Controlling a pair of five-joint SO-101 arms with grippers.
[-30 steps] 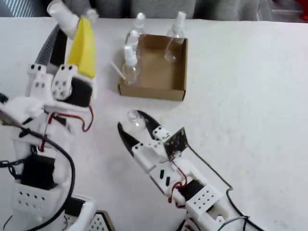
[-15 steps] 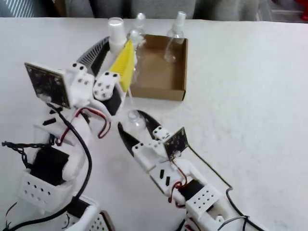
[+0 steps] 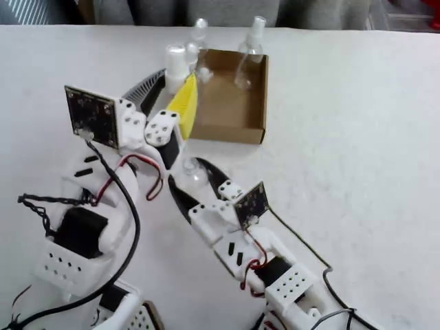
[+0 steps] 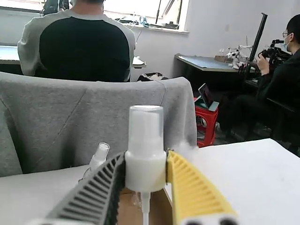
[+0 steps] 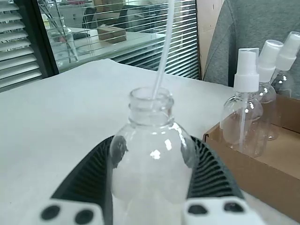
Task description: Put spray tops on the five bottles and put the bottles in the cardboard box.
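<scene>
My left gripper (image 3: 176, 69) (image 4: 145, 164), one finger yellow and one black and ribbed, is shut on a white spray top (image 3: 174, 58) (image 4: 145, 145) by the cardboard box's (image 3: 230, 103) left edge. The top's thin tube (image 5: 162, 47) hangs down into the open neck of a clear bottle (image 3: 192, 169) (image 5: 149, 159). My right gripper (image 3: 193, 177) (image 5: 150, 187) is shut on that bottle, which stands upright on the table in front of the box. Several bottles with spray tops (image 3: 251, 42) (image 5: 244, 112) stand in the box, some hidden behind my left gripper.
The white table (image 3: 357, 137) stretches open to the right of the box and the arms. A grey-covered chair back (image 4: 70, 117) stands just past the table's far edge. The left arm's body and cables (image 3: 82, 227) take up the near left.
My left gripper has swung right and down from the far left with the spray top, ending over the held bottle with the tube in its neck. The right arm has stayed still.
</scene>
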